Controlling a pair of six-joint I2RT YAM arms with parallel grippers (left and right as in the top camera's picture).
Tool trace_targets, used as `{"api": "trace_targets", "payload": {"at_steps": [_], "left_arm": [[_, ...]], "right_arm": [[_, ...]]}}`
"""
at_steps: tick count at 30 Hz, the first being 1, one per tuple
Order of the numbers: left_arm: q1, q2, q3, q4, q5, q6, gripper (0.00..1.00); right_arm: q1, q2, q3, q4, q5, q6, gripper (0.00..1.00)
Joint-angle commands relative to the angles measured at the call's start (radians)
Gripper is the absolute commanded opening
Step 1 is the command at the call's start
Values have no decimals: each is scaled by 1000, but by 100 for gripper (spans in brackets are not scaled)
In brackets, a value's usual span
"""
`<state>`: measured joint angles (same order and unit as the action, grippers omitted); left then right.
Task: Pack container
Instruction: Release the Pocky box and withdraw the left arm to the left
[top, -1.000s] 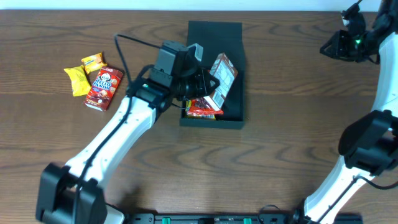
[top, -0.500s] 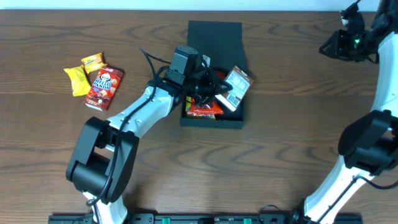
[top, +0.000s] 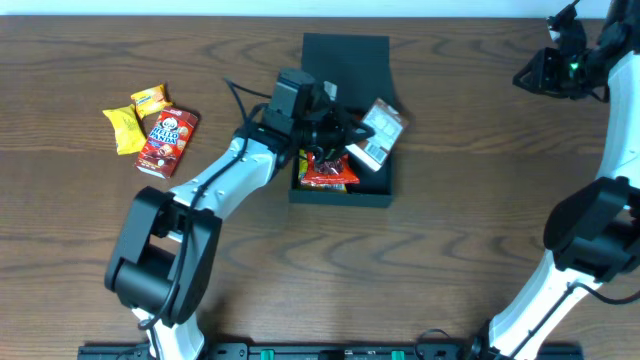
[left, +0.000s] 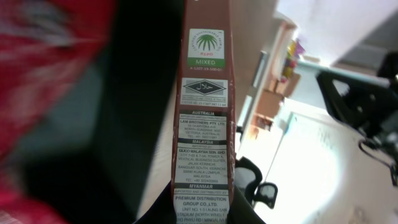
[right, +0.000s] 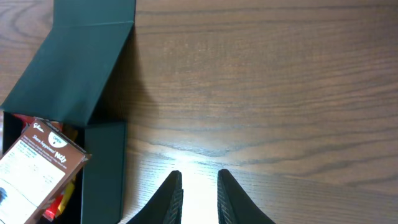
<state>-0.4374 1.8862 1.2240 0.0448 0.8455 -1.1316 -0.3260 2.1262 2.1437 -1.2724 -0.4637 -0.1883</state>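
box: black box (top: 340, 196) sits mid-table, shallow and roughly square. Its flap lid (top: 345, 65) lies open and flat on the far side.
in box: a red packet (top: 325, 172) lies on top of yellow packets at the near left. The rest of the inside is dark, so I can't tell more.
over box: a brown carton (top: 377, 135) is tilted above the right half, one corner past the right wall. Can't tell if it touches the floor.
left gripper: the left gripper (top: 348, 140) is clamped on the carton's left end.
right gripper: the right gripper (right: 199, 190) is at the far right of the table (top: 470, 230), well apart from the box. Its fingers are a narrow gap apart with nothing between.
outside box: a red snack box (top: 167, 140) and two yellow packets (top: 123, 130) sit together at the left.
materials: the box is matte cardboard. The carton is smooth brown card with white printed labels and a green palm logo on its narrow side. The red packet is crinkly foil. The table is dark wood grain.
change: a second ago the carton leaned nearer the box middle; it has swung right since. The left arm's elbow is pulled in closer. The right arm and the loose snacks are the same.
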Motion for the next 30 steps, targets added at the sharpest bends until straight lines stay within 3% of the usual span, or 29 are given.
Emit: {"api": "trace_targets", "payload": {"at_steps": [1,9,19,28,29,30], "left_arm": [[31,-54,4,-70,-50,23,6],[25,-120,-84,-78,-156,54,6],[-69,-130,-172,99,-279,-51,6],[-126,-130,-173,85,-408,-126,6],[-128,-130,-173,86,-409,-125,9],[-129,-130,-173,86,-408,-124,26]], "right_arm": [[7,-24,3,0,-16,1,20],[7,-24,3,3,-32,13,20],[7,-24,3,0,-46,21,19],[8,-24,3,4,-50,29,19],[8,-24,3,6,-50,32,19],[8,-24,3,7,-50,32,20]]}}
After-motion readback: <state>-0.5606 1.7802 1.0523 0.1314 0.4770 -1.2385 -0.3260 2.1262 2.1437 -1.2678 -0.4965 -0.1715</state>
